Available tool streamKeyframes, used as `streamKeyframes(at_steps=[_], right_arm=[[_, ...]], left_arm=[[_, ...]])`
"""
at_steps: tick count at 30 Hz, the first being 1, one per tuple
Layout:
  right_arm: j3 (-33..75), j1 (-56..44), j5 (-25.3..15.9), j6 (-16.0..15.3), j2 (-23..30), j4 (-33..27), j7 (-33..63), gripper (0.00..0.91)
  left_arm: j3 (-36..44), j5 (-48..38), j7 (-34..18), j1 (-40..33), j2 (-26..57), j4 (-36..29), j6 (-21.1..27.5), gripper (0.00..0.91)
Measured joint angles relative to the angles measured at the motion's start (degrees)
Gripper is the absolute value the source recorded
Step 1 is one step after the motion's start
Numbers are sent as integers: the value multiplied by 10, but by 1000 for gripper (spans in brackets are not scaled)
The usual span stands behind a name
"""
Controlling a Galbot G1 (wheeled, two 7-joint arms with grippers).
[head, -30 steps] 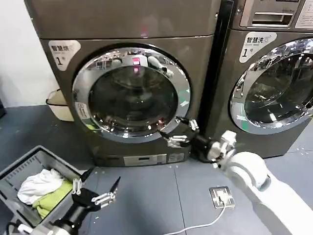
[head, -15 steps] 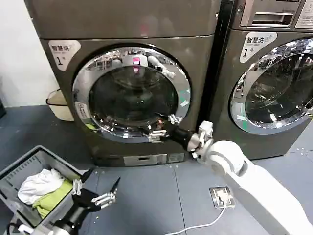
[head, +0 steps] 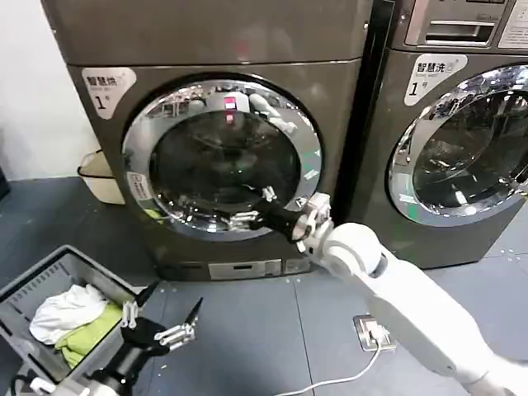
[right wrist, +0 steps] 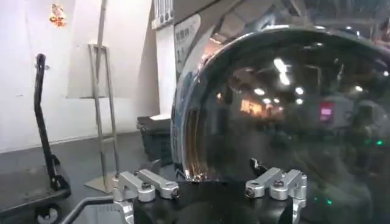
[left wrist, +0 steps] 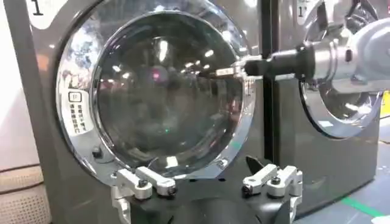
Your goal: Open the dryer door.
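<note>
Grey flooring is fronting the rigid, slick dryer door (head: 221,157), its chrome rim lying beside the open, empty right end effector (head: 254,207), offering the likeliest hold, while the left end effector (head: 169,318) is idling open low.

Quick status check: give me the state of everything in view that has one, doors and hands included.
Dryer door: shut, flush in its chrome ring.
Right hand: open, at the door's lower glass.
Left hand: open, hanging low over the floor, idle.
Second machine's door: shut.
Basket: on the floor, holding white and green cloth.
Cable: plugged into the floor socket.
</note>
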Motion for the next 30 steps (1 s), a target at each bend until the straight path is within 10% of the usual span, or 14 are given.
streamKeyframes(at_steps=[30], right_arm=[[-69, 59, -6, -5, 102, -79, 33, 907]], left_arm=[[1, -2, 0, -7, 0, 3, 0, 907]])
